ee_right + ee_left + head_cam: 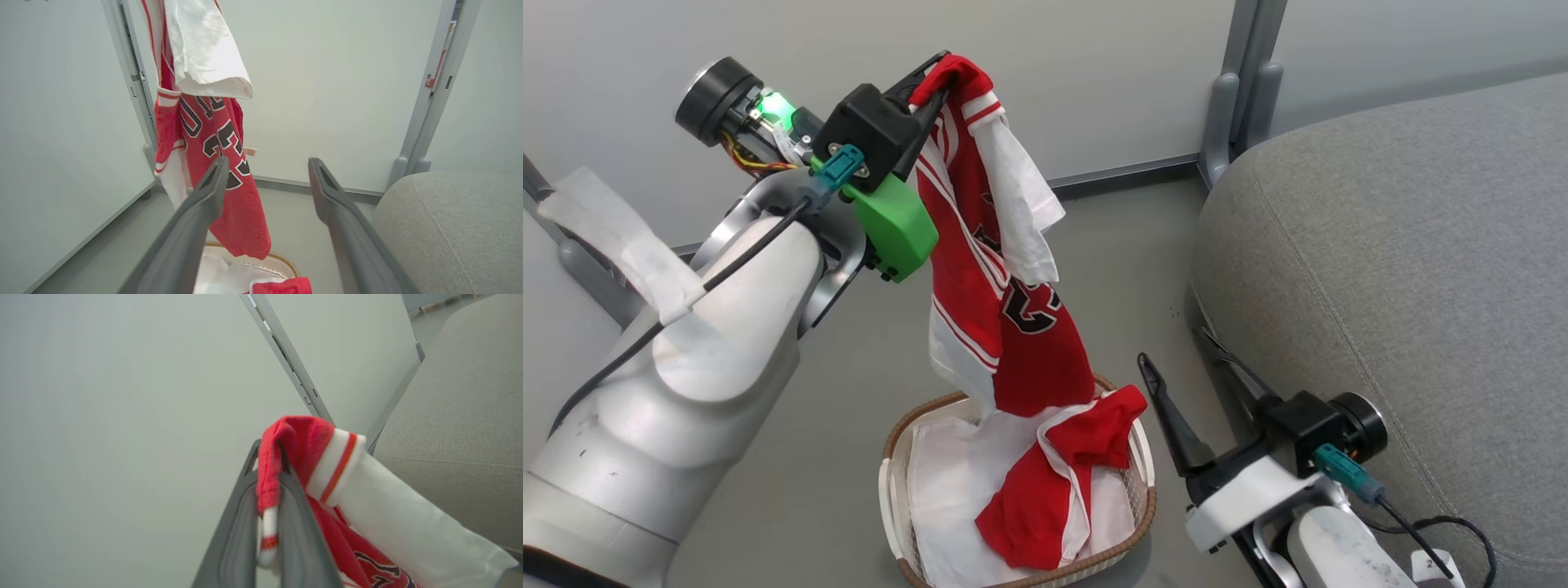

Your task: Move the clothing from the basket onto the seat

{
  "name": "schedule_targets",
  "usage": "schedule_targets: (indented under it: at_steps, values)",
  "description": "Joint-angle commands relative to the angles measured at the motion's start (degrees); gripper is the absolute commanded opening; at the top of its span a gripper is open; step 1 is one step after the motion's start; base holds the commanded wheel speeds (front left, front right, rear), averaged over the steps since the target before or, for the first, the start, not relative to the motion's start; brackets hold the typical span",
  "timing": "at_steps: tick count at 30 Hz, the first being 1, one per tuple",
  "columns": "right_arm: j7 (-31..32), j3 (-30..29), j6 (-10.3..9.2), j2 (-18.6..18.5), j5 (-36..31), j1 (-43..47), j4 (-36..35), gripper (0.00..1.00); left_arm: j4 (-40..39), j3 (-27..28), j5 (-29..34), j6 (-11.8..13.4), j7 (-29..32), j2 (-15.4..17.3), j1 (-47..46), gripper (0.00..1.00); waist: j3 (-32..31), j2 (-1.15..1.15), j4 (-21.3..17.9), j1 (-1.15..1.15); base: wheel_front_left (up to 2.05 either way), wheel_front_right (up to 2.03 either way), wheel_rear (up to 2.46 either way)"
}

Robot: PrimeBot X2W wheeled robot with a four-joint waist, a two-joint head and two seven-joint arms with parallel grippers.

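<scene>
Head view, left hand (929, 75) holds lettered clothing (980, 269)

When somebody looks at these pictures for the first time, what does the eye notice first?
A red and white jersey hangs from the shut left gripper, high above the basket. More red clothing lies in the basket, one part draped over its rim. The right gripper stands open beside the grey seat at the right.
</scene>
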Motion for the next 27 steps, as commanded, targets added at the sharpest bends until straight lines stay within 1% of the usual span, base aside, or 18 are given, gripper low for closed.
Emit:
schedule_targets:
  at_steps: [1,7,11,16,18,27]
  values:
    - [-0.26,1.41,-0.04,-0.27,0.59,-1.28,0.41,1.00,0.05,0.12,-0.63,0.47,0.30,-0.64,-1.25,0.00,-0.10,0.00,0.03,0.00,0.00,0.00,0.00]
    - [-0.26,8.41,-0.03,-0.27,2.84,-4.77,1.72,1.00,0.58,-0.94,-0.78,1.26,1.87,-2.73,-1.79,0.00,-0.47,0.00,0.65,0.00,0.00,0.00,0.00]
    - [-0.25,11.14,-0.04,-0.27,4.04,-6.28,2.47,1.00,0.44,-1.64,-1.04,1.31,3.13,-3.91,-2.31,0.00,-0.64,0.00,1.22,0.00,0.00,0.00,0.00]
    - [-0.25,12.17,-0.04,-0.25,5.04,-8.20,3.78,1.00,-0.26,-2.43,-1.20,1.69,4.54,-5.65,-2.86,0.00,-0.77,0.00,2.06,0.00,0.00,0.00,0.00]
    - [-0.24,12.56,-0.03,-0.26,4.49,-9.42,5.11,1.00,-0.79,-2.85,-1.20,1.69,4.83,-6.49,-3.28,0.00,-0.83,0.00,2.58,0.00,0.00,0.00,0.00]
    - [-0.20,12.96,-0.04,-0.26,3.88,-16.21,14.28,1.00,-2.17,-4.50,-2.34,1.42,5.85,-10.89,-4.76,0.00,-0.92,0.00,5.58,0.00,0.00,0.00,0.00]
